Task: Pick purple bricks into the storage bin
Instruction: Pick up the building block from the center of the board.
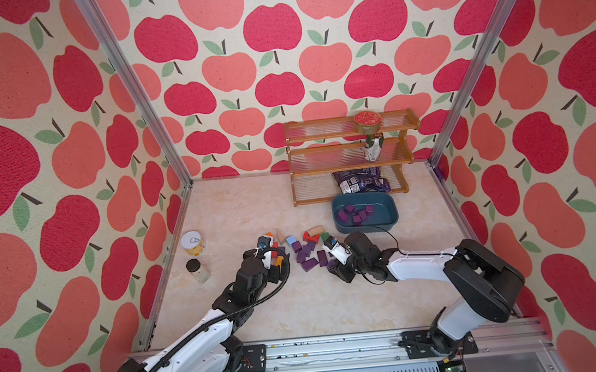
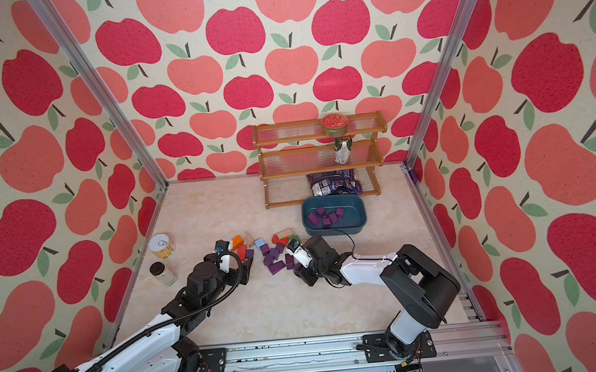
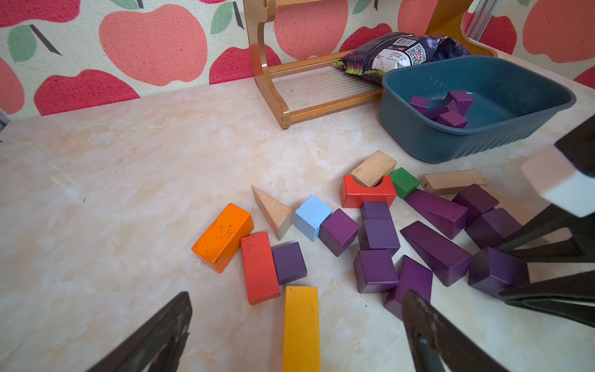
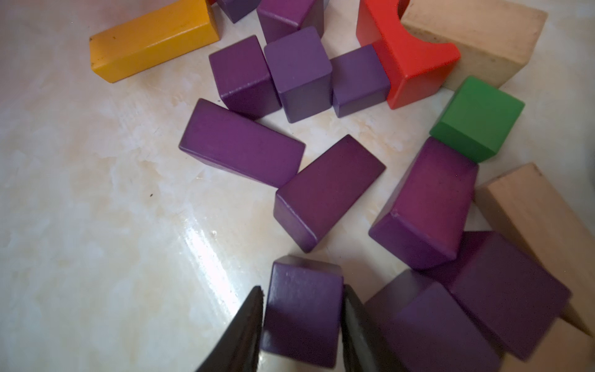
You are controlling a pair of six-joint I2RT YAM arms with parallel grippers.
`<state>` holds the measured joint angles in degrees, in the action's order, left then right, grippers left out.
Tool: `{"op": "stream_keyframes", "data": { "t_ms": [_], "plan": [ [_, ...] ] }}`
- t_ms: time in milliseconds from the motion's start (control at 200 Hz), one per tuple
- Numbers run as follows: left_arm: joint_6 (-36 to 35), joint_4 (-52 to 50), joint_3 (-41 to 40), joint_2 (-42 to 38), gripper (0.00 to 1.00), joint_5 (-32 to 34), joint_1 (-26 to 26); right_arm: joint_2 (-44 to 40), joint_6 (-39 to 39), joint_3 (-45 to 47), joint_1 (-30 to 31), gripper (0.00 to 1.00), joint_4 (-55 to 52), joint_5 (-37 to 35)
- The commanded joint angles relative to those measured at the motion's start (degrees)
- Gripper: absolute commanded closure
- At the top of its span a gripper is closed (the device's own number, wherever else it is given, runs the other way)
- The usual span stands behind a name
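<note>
Several purple bricks [image 1: 308, 256] [image 2: 275, 260] lie loose on the table in front of the storage bin [image 1: 388, 219] [image 2: 356, 216], mixed with other coloured blocks. More purple bricks [image 1: 356, 215] [image 3: 450, 108] lie inside the bin [image 3: 450, 141]. My right gripper [image 4: 302, 288] [image 1: 333, 265] is down at the near right end of the pile, closing on one purple brick [image 4: 304, 309] with a finger at each side. My left gripper [image 3: 296, 294] [image 1: 277, 264] hangs open at the left end of the pile, with a yellow block [image 3: 301, 328] lying on the table between its fingers.
Orange [image 3: 223, 236], red [image 3: 259, 267], light blue [image 3: 312, 217], green [image 4: 478, 117] and tan [image 4: 473, 42] blocks lie among the purple ones. A wooden rack [image 1: 352, 149] with tins and a snack bag [image 1: 360, 181] stands behind the bin. A can [image 1: 193, 243] and a jar [image 1: 198, 270] stand at the left.
</note>
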<state>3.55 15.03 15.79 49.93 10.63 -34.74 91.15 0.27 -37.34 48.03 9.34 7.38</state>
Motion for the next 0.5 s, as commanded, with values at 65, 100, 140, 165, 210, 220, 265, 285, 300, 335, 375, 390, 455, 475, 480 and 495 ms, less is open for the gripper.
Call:
{"op": "stream_keyframes", "data": {
  "t_ms": [65,100,140,165,210,220,265,285,300,335,375,390,455,475,480,495],
  "plan": [
    [0.4,-1.3,0.7,0.2,0.01,0.2,0.2,1.7,2.2,-1.6,0.7,0.59,0.4,-1.1],
    [0.4,-1.3,0.8,0.2,0.01,0.2,0.2,1.8,2.2,-1.8,0.8,0.59,0.3,-1.1],
    [0.4,-1.4,0.7,0.3,0.01,0.1,0.3,2.0,2.2,-2.0,0.9,0.59,0.2,-1.3],
    [0.4,-1.3,0.7,0.3,0.01,0.1,0.3,2.0,2.2,-2.0,0.9,0.59,0.1,-1.4],
    [0.4,-1.3,0.7,0.2,0.01,0.0,0.4,2.0,2.1,-2.1,1.0,0.61,0.0,-1.6],
    [0.4,-1.3,0.7,0.2,0.01,0.0,0.3,2.1,2.1,-2.1,1.0,0.61,0.0,-1.7],
    [0.4,-1.3,0.8,0.2,0.01,0.0,0.3,2.1,2.0,-2.2,1.1,0.62,-0.2,-2.0],
    [0.4,-1.3,0.8,0.3,0.01,-0.1,0.4,2.2,2.0,-2.3,1.1,0.63,-0.3,-2.2],
    [0.4,-1.3,0.7,0.3,0.01,-0.1,0.4,2.1,2.1,-2.3,1.1,0.63,-0.3,-2.2],
    [0.4,-1.2,0.7,0.3,0.01,-0.1,0.4,2.2,2.0,-2.4,1.1,0.64,-0.4,-2.4],
    [0.4,-1.3,0.7,0.3,0.01,-0.2,0.4,2.3,2.0,-2.5,1.1,0.66,-0.5,-2.5],
    [0.4,-1.3,0.8,0.3,0.01,-0.2,0.4,2.4,2.0,-2.5,1.1,0.66,-0.6,-2.5],
    [0.4,-1.3,0.8,0.4,0.01,-0.3,0.4,2.6,2.0,-2.9,1.1,0.67,-0.9,-2.4],
    [0.4,-1.3,0.8,0.4,0.01,-0.3,0.3,2.6,2.0,-2.9,1.1,0.67,-1.0,-2.4],
    [0.4,-1.3,0.8,0.4,0.01,-0.3,0.3,2.7,2.1,-2.9,1.1,0.67,-1.0,-2.4],
    [0.4,-1.2,0.8,0.5,0.01,-0.3,0.4,2.7,2.0,-2.9,1.1,0.68,-1.0,-2.4]
  ]
}}
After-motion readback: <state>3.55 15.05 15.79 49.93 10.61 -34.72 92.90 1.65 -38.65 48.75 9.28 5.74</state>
